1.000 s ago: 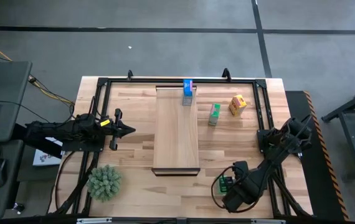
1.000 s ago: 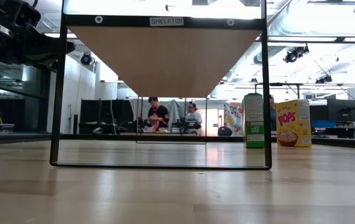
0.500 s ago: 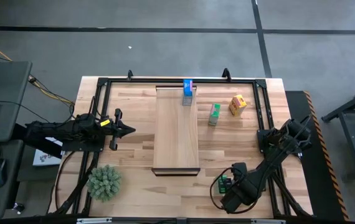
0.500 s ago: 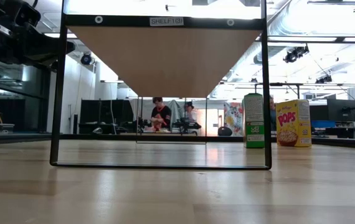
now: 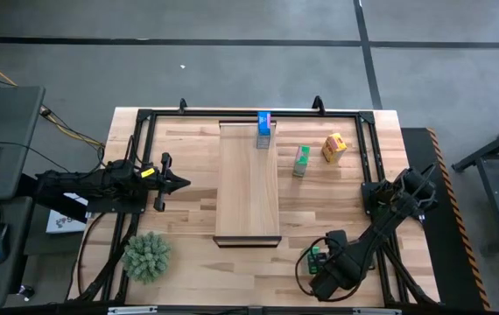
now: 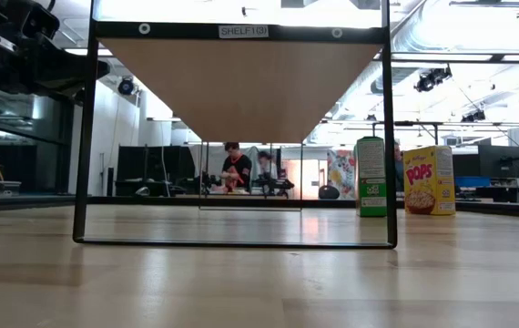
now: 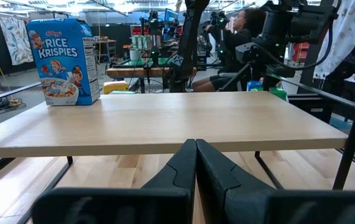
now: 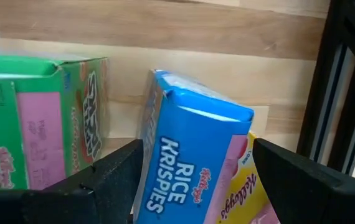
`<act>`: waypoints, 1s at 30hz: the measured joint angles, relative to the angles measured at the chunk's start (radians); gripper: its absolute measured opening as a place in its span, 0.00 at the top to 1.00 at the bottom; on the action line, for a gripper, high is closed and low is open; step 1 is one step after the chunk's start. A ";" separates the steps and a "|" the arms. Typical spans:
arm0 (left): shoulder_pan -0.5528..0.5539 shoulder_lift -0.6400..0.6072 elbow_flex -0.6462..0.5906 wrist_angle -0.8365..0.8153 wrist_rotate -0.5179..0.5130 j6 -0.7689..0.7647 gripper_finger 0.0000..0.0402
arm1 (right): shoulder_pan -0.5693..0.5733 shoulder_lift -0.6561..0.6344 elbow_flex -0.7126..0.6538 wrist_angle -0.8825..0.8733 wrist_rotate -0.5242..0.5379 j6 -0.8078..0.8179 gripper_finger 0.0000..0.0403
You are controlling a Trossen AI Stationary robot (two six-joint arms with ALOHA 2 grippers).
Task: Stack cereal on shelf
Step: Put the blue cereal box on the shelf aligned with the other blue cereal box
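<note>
Right pincer (image 8: pixel 193 180) (fingers spread) straddles a blue cereal box (image 8: pixel 187 149).

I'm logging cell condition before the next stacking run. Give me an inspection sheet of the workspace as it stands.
Surface: butcher-block tabletop inside a black frame.
Job's things: shelf at centre carries one blue cereal box at its far end; green cereal box and yellow cereal box stand on the table to its right; another blue box, tilted, with a green box beside it, sits under the right arm.
Clutter: spiky green plant, near left corner.
End effectors: left end effector shut, waiting left of the shelf; right end effector open, straddling the tilted blue box.
Cables: yellow cable on the floor, left.
Surroundings: people seated beyond the table.
</note>
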 joint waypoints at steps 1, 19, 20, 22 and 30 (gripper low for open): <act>0.000 0.000 0.000 0.000 0.000 0.000 0.99 | 0.000 0.000 0.000 -0.002 0.000 0.000 0.27; 0.000 0.000 0.000 0.000 0.000 0.000 0.99 | -0.003 0.016 0.000 0.001 0.070 -0.013 0.38; 0.000 0.000 0.000 0.000 0.000 0.000 0.99 | -0.003 0.016 0.000 0.000 0.070 -0.011 0.41; 0.000 0.000 0.000 0.000 0.000 0.000 0.99 | -0.003 0.016 0.000 0.000 0.069 -0.012 0.46; 0.000 0.000 0.000 0.000 0.000 0.000 0.99 | -0.006 0.016 0.012 -0.006 0.063 -0.085 0.61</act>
